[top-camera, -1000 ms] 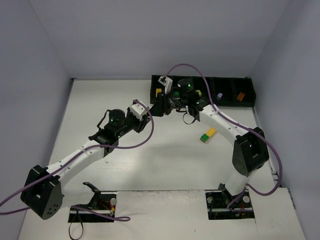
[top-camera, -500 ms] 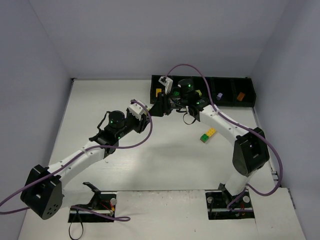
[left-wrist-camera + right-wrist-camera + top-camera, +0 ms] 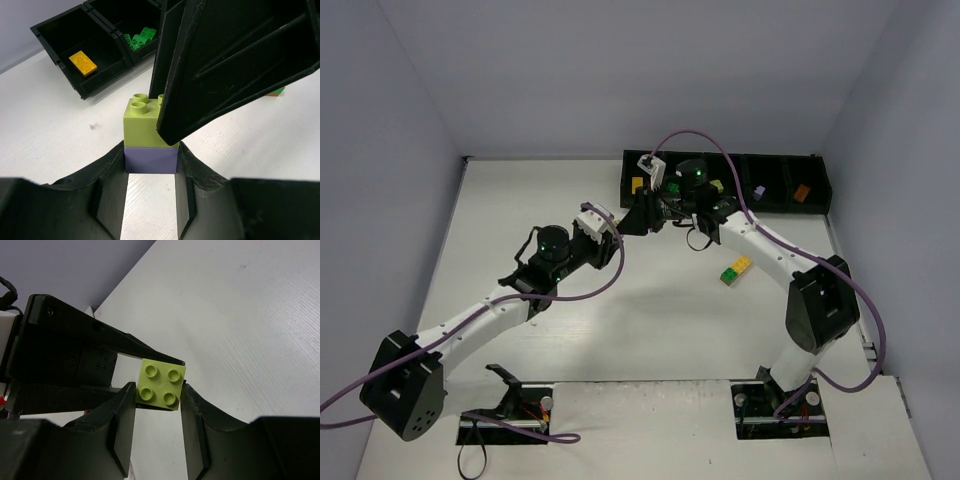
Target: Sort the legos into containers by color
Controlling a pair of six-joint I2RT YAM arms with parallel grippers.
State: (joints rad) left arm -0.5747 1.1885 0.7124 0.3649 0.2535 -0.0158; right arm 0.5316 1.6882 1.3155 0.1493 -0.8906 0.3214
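My left gripper point(image 3: 150, 161) is shut on a lavender brick point(image 3: 150, 159) with a lime green brick point(image 3: 142, 125) stacked on top. My right gripper point(image 3: 159, 390) is shut on that lime green brick point(image 3: 160, 384) from the side. Both grippers meet just in front of the black tray point(image 3: 720, 156), left point(image 3: 642, 216) and right point(image 3: 661, 207). The tray holds a yellow brick point(image 3: 637, 183), dark green bricks point(image 3: 140, 37), a lime brick point(image 3: 717, 186), a lavender brick point(image 3: 759, 191) and an orange brick point(image 3: 801, 191) in separate compartments. The lavender brick is hidden in the top view.
A small stack of yellow and green bricks point(image 3: 736, 270) lies on the white table right of centre, under the right forearm. Purple cables loop over both arms. Grey walls close in the table at the back and both sides.
My left wrist has eased slightly left and toward the near edge. Both grippers stay shut on the same two-brick stack. The right arm has barely moved.
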